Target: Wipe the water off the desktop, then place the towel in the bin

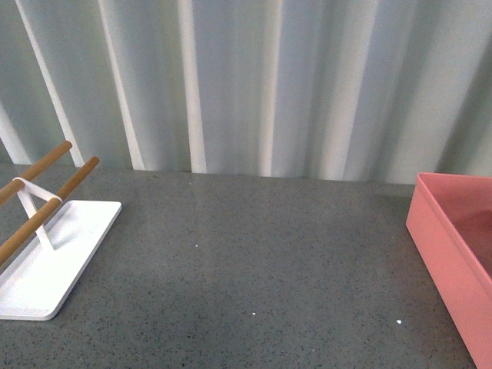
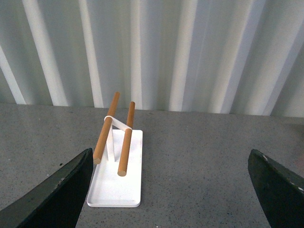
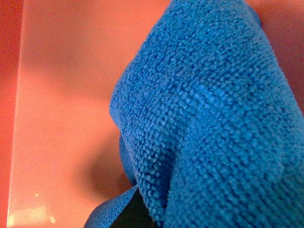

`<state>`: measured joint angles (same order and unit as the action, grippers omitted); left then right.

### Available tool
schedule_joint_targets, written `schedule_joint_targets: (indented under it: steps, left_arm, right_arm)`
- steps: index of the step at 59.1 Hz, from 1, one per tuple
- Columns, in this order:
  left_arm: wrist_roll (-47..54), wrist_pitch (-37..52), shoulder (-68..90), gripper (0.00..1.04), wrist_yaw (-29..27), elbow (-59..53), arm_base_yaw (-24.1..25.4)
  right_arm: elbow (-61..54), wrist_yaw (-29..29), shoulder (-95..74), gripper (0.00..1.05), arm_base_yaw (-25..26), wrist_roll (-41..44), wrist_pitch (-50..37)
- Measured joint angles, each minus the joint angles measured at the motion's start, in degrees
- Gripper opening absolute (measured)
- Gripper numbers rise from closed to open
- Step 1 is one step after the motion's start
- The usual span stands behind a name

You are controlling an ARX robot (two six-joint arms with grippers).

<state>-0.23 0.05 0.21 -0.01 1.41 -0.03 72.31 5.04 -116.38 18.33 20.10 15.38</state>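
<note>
Front view: desktop (image 1: 254,261) shows no puddle, wiping looks finished; bin (image 1: 446,254) at right edge; neither arm in frame.
Left wrist view: left gripper (image 2: 171,190) spread wide, empty, facing white tray (image 2: 114,190).
Right wrist view: towel (image 3: 213,123) held above pink bin floor; right jaws mostly hidden, still gripping it. Release judged pending.

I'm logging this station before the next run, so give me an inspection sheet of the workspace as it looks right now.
Surface: desktop, dark grey, speckled, a few tiny white specks; no puddle visible.
Job's things: towel fills the right wrist view over the pink inside of the bin.
Clutter: white tray carrying two wooden rods.
Grippers: left gripper open, holding nothing; right gripper mostly hidden by the towel, still holding it.
Cables: nothing seen.
Surroundings: pale corrugated wall behind the desk.
</note>
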Motion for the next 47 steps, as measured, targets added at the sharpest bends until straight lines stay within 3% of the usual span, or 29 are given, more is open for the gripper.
schedule_joint_targets:
  steps: [30,47]
  left_arm:
    - [-0.02,-0.02,0.0,0.98,0.0,0.0,0.0]
    - [-0.02,-0.02,0.0,0.98,0.0,0.0,0.0]
  right_arm:
    - [0.11,1.18,1.38,0.99,0.26,-0.66,0.7]
    - [-0.31,5.31,6.19,0.98,-0.15,-4.17,-0.5]
